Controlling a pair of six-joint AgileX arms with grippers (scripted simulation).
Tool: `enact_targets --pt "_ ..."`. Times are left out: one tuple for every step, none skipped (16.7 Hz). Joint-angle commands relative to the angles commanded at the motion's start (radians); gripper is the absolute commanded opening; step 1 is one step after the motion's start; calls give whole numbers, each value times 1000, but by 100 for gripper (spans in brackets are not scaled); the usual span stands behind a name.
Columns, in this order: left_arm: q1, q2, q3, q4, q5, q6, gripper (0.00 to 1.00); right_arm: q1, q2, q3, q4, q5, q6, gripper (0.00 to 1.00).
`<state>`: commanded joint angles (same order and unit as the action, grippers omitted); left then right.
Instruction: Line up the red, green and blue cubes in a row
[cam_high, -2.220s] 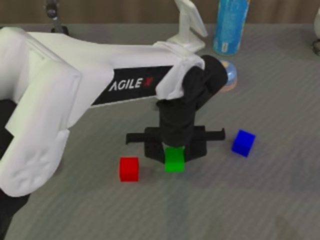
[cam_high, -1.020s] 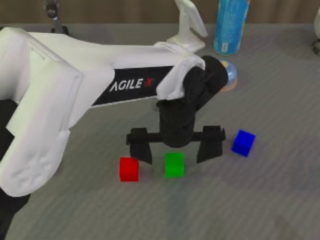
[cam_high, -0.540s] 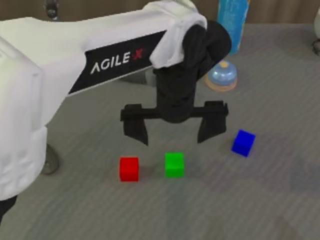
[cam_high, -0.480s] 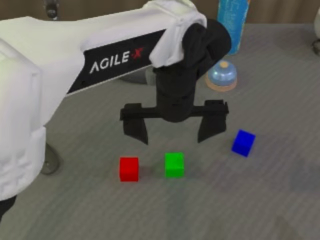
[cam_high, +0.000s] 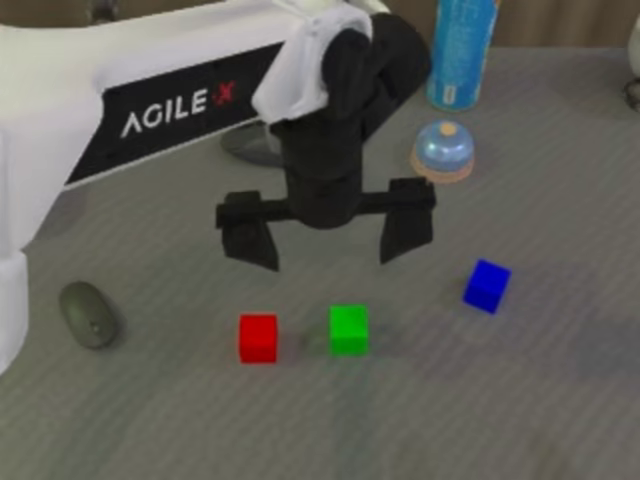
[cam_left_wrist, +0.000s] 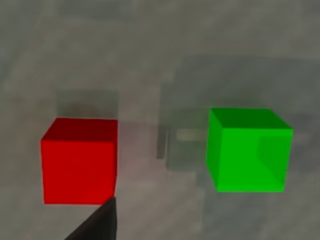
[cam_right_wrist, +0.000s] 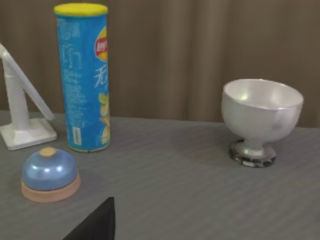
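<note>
Left gripper (cam_high: 327, 227): spread wide, empty, above table. Red cube (cam_high: 258, 337), green cube (cam_high: 348, 328): side by side. Blue cube (cam_high: 487, 285): apart, rightward. Next, likely: left arm pulls back, away from cubes

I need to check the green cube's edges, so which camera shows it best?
The left wrist view: the green cube appears large there, with its top and two sides visible, apart from the red cube. The top view shows it small, unobstructed, below the open left claw. The right wrist view does not show it.
</note>
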<state>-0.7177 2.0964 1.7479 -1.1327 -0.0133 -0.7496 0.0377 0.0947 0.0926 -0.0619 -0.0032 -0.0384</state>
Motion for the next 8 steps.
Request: enact_targets --pt "22 -50 -46 31 -2 12 100 12 50 48 -31 0 -19 100" --pt "49 -109 -100 66 -4 26 100 25 107 99 -64 0 -40 100" --pt "78 -176 -162 105 -6 42 100 40 172 157 -101 0 -62 100" --pt "110 -250 -231 146 -7 60 100 56 253 224 -144 0 -89 100" --pt "144 -331 -307 189 -9 81 100 72 338 290 -188 1 -116 100" --pt "180 -418 -388 235 -10 104 100 89 431 360 -235 2 -144 100" --pt "218 -511 -474 282 -12 130 100 108 540 436 -287 2 -175 100" --pt "257 -607 -564 330 -12 159 100 126 648 509 -338 3 -205 100"
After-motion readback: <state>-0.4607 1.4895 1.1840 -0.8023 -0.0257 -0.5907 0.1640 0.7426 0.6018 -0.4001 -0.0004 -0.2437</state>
